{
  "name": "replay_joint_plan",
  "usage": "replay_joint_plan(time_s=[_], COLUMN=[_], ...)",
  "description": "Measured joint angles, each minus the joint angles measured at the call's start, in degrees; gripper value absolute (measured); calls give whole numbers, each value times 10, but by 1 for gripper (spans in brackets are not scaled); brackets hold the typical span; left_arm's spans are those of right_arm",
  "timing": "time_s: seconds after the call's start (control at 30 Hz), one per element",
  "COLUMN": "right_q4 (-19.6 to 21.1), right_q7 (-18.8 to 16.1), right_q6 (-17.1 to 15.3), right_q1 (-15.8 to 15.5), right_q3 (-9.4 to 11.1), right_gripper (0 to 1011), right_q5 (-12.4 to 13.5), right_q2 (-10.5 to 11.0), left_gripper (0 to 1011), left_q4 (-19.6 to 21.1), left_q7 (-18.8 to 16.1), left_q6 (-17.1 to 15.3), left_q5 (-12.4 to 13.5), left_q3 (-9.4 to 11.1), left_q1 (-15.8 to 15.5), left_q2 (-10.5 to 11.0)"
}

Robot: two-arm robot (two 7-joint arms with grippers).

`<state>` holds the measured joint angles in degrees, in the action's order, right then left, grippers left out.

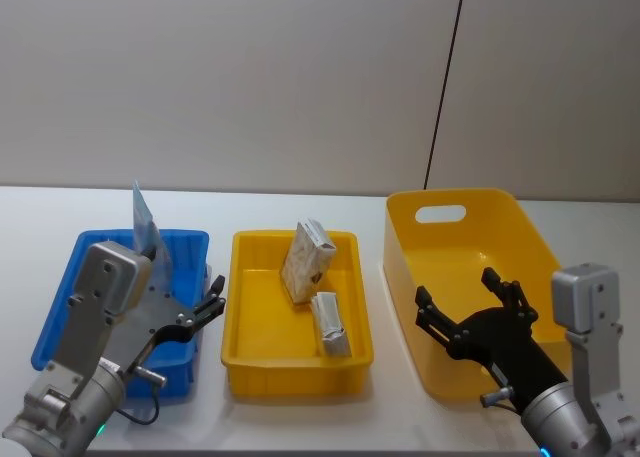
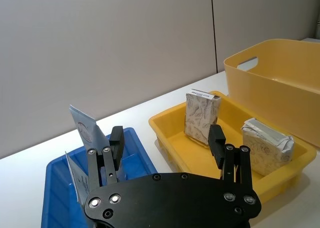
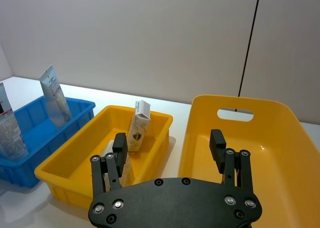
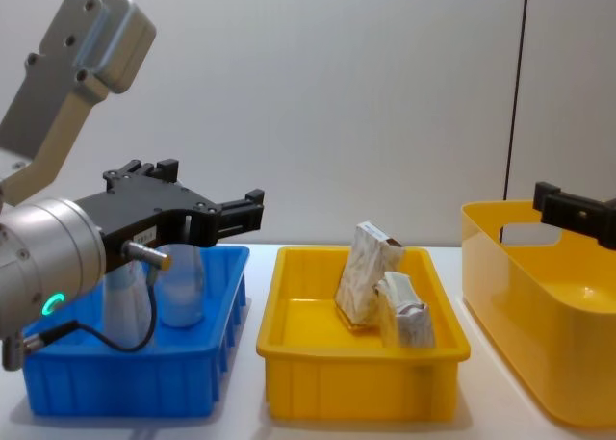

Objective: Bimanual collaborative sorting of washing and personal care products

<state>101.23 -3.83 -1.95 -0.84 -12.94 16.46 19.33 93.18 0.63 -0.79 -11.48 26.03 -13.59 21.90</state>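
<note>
**Light, dentable goods in the bins; both grippers spread and empty**

Head view: the left gripper (image 1: pixel 208 302) hangs over the blue bin (image 1: pixel 60 312), fingers spread, holding nothing. The right gripper (image 1: pixel 455 289), likewise spread and empty, hangs over the large yellow bin (image 1: pixel 455 197). Between them, in the small yellow tray (image 1: pixel 298 365), the beige mottled carton (image 1: pixel 305 260) stands tilted. The small whitish pack (image 1: pixel 330 324) lies just beside it; whether they touch I cannot tell.

Left wrist view: the carton (image 2: pixel 201 115) looks like thin card, probably light and easy to dent. Its broad flat faces, taken near the top, seem the best hold. The pack (image 2: pixel 267 145) has a crinkled wrap and would likely yield, so a gentle pinch across its narrow width suits it.

Right wrist view: the tall tube (image 3: pixel 55 96) leans upright in the blue bin. It is probably flexible, so a hold below the flat crimped end seems safest.

Chest view: another flat-ended tube stands in the blue bin below the left gripper. It is smooth and tapered and may slip. The tray walls and the pack (image 4: pixel 409 320) crowd any finger going down beside the carton.
</note>
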Motion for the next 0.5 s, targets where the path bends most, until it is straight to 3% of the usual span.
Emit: replay_joint_plan(time_s=[0.5], right_q4=[0], right_q7=[0], right_q6=[0], right_q1=[0], right_q3=[0], right_gripper=[1004], right_q5=[0], right_q2=[0], left_gripper=[1001], left_q4=[0], left_q7=[0], left_q6=[0], left_q5=[0], left_q3=[0], left_q1=[0], left_q2=[0])
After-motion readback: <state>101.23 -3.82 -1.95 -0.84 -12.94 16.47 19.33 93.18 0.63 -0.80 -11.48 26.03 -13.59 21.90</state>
